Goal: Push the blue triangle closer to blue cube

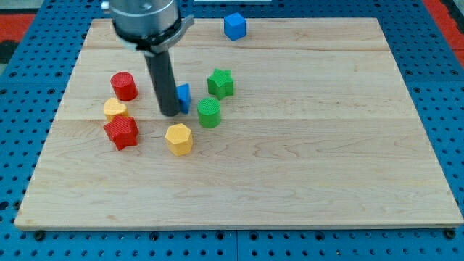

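The blue triangle [183,97] lies left of the board's middle, partly hidden behind my rod. My tip [170,113] rests on the board touching or just beside the triangle's left and lower side. The blue cube [235,26] sits at the view's top edge of the board, up and to the right of the triangle.
A green star [221,83] and a green cylinder [209,112] stand just right of the triangle. A yellow hexagon [178,138] lies below. A red cylinder [124,86], a yellow block [114,109] and a red star [121,132] are at the left. The wooden board [326,145] ends in a blue pegboard.
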Tool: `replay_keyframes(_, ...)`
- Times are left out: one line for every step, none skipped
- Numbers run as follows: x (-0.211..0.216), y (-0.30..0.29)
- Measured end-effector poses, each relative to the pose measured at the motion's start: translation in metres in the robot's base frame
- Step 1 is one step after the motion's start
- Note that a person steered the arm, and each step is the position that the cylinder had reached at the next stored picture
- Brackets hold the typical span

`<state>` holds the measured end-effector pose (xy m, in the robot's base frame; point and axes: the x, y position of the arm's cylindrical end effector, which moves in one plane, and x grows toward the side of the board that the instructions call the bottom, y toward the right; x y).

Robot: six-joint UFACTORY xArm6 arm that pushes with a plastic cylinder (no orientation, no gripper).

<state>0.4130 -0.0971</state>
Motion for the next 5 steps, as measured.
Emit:
replay_keyframes(-0.036,0.011)
replay_keyframes(-0.049,0.036)
replay_keyframes(-0.054,0.076)
replay_keyframes(-0.081,0.082)
replay_keyframes(-0.111,0.057)
